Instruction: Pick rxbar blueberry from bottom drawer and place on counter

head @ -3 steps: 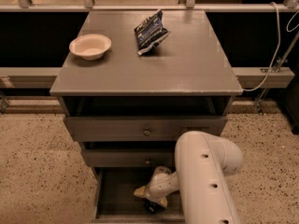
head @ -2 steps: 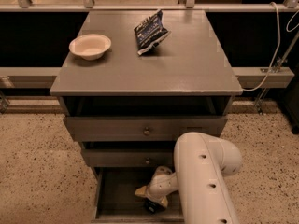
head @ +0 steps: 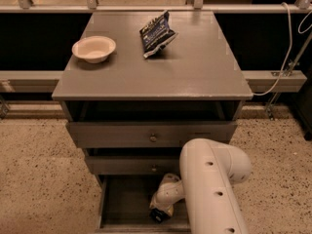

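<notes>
**Gripper down in the open bottom drawer, bar at its tip**

From my seat the cabinet fills the middle of the view. The bottom drawer stands pulled out at 6 o'clock, its grey wooden floor showing on the left side. My arm, a thick white tube, comes in from about 5 o'clock and bends over the drawer's right half. The gripper hangs at the end of the pale wrist, low inside the drawer and close to its front edge. I cannot tell whether it is open or closed, or whether it holds anything; at its tip is a small dark shape against the drawer floor.

I can pick out the rxbar blueberry: it is that dark shape at the tip.

Above, the top drawer and the middle drawer are pushed in, each with a round knob at its centre.

The counter is a smooth grey square. A pale bowl sits on it at 10 o'clock, near the left edge. A crinkled dark blue chip bag lies towards 12 o'clock, well apart from the bowl. The right half of the top is bare wood.

A speckled floor lies at 8 o'clock, and a pale cable hangs at 2 o'clock.
</notes>
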{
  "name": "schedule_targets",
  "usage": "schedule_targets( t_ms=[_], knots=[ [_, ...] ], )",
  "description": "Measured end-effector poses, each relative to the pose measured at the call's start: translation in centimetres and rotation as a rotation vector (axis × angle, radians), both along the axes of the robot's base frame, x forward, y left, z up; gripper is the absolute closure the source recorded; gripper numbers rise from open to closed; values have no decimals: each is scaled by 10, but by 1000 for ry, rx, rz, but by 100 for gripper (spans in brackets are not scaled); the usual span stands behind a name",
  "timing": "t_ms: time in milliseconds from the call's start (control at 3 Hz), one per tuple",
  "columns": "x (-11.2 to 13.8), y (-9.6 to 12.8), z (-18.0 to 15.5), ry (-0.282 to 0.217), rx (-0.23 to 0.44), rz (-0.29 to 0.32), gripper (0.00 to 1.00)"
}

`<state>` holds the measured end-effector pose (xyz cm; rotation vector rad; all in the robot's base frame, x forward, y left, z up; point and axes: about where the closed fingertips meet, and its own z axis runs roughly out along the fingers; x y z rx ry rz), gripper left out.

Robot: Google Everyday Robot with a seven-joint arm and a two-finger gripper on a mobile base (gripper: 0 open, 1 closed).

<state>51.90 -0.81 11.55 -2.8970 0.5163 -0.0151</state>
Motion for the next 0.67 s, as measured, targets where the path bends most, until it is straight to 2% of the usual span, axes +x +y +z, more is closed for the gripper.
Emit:
schedule_targets(
  t_ms=[333, 667],
  knots=[
    [0, 0, 7, 0, 0, 0, 42],
    [0, 0, 7, 0, 0, 0, 61]
  ],
)
